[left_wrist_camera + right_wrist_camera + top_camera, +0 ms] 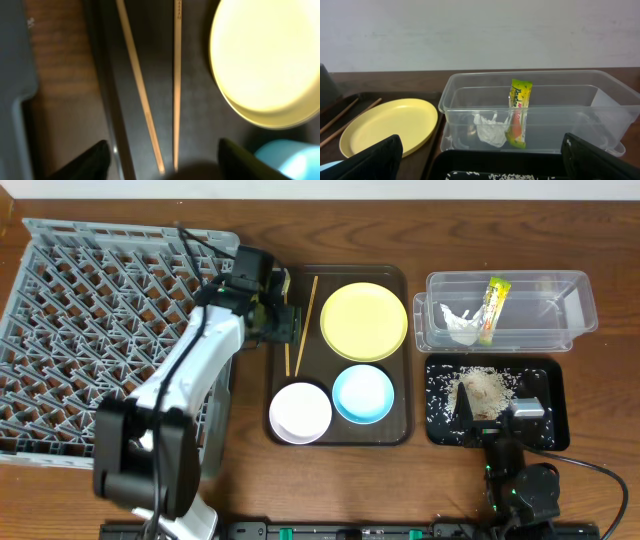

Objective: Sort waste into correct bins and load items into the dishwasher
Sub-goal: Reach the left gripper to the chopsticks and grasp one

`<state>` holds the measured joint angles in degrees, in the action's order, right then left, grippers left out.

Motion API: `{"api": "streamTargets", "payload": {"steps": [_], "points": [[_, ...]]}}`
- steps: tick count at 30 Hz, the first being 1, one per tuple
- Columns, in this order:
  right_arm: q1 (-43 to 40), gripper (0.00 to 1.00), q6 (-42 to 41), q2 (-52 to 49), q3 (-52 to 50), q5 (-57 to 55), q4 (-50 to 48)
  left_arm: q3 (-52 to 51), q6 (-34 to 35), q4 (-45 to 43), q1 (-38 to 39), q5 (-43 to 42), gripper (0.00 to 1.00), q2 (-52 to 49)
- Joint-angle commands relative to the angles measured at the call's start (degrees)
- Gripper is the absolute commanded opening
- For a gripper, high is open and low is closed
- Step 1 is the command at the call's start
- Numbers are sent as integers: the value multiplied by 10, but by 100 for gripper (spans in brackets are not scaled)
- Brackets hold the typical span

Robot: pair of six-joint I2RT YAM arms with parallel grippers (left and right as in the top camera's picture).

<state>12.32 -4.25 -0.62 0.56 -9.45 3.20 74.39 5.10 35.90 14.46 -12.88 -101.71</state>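
Two wooden chopsticks (300, 320) (176, 75) lie on the left side of the brown serving tray (340, 442). My left gripper (288, 320) (165, 170) is low over their near ends, open, one finger on each side and touching neither. Also on that tray are the yellow plate (364, 320) (260, 60) (390, 125), the white bowl (300, 411) and the light blue bowl (362, 394) (290, 157). The snack wrapper (495, 308) (519, 112) and the tissue (460, 325) (489, 129) lie in the clear tub (505, 338) (560, 95). Rice crumbs (485, 385) sit in the black tray (555, 405) (485, 160). My right gripper (497, 417) (485, 170) hangs open over it, holding nothing.
The grey dish rack (90, 330) (15, 60) fills the left of the table, with the left arm reaching across its right edge. The serving tray's raised rim (112, 100) runs just left of the chopsticks.
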Motion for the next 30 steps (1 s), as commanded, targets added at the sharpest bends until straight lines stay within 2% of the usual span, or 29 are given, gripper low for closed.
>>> {"api": "streamTargets", "payload": {"steps": [1, 4, 10, 23, 25, 30], "points": [[-10, 99, 5, 3, -3, 1, 0, 12, -4, -34, 2, 10, 60, -40], [-10, 99, 5, 3, -3, 0, 0, 12, -4, -65, 2, 12, 53, -59], [-10, 99, 5, 3, -3, 0, 0, 12, -4, -82, 2, 35, 49, -92], [-10, 99, 5, 3, -3, 1, 0, 12, -4, -94, 12, 35, 19, -154], [-10, 99, 5, 3, -3, 1, 0, 12, -3, -92, 15, 35, 6, -155], [-10, 99, 5, 3, -3, 0, 0, 17, -4, -75, 16, 35, 6, -137]]}}
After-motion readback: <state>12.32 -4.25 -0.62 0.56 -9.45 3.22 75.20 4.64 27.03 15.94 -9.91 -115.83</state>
